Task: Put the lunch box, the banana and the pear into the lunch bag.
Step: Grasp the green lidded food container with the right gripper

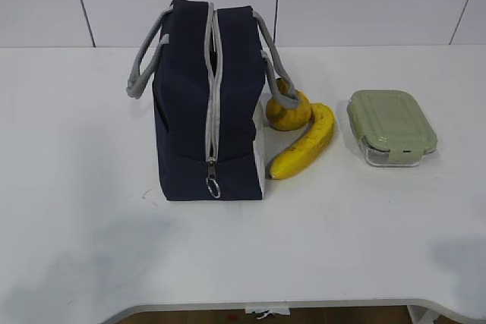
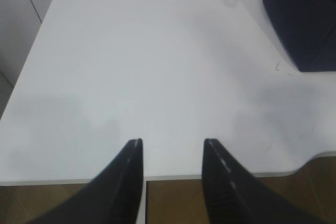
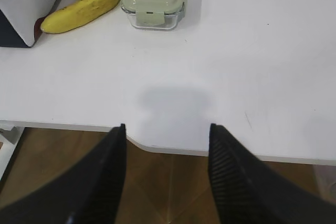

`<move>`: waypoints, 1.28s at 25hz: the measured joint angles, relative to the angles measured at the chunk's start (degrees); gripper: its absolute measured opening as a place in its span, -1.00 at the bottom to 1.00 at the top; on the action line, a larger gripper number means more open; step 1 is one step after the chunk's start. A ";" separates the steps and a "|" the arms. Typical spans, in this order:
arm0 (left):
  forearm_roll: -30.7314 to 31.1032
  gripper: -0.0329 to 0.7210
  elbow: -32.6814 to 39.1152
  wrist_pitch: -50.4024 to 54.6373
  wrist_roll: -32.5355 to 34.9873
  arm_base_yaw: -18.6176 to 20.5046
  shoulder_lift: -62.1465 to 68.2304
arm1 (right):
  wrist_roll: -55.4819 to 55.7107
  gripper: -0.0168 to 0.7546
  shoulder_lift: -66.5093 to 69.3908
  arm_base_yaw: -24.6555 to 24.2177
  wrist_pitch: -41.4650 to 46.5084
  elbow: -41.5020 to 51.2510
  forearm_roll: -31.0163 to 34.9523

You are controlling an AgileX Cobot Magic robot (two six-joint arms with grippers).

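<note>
Nothing is packed yet: I see the lunch bag (image 1: 209,104) unzipped on the tabletop (image 1: 91,210), with pear (image 1: 288,111), banana (image 1: 305,143) and lunch box (image 1: 391,126) outside to its right. My left hand (image 2: 172,153) and right hand (image 3: 167,135) hang apart, empty, at the tabletop's near edge.

White table (image 1: 76,225) bearing lunch bag (image 1: 182,104), pear (image 1: 288,114), banana (image 1: 307,144), lunch box (image 1: 391,123).

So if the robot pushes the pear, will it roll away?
Probably a little. The pear looks round and plump, so it could wobble or roll. But it seems to sit against the bag and the banana, which would likely stop it. Its smooth skin may be slippery to grip.
</note>
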 joint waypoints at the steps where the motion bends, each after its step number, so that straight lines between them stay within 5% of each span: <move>1: 0.00 -0.15 0.00 0.00 0.00 0.00 0.00 | 0.00 0.08 0.00 0.00 0.00 0.00 0.00; 18: 0.04 -0.15 0.00 0.00 0.00 -0.13 0.00 | 0.00 0.08 1.77 0.00 -3.61 -1.99 -1.51; 32: 0.46 -0.15 0.00 0.00 0.00 -0.34 0.00 | 6.19 0.08 31.50 0.00 -9.10 -6.49 -1.23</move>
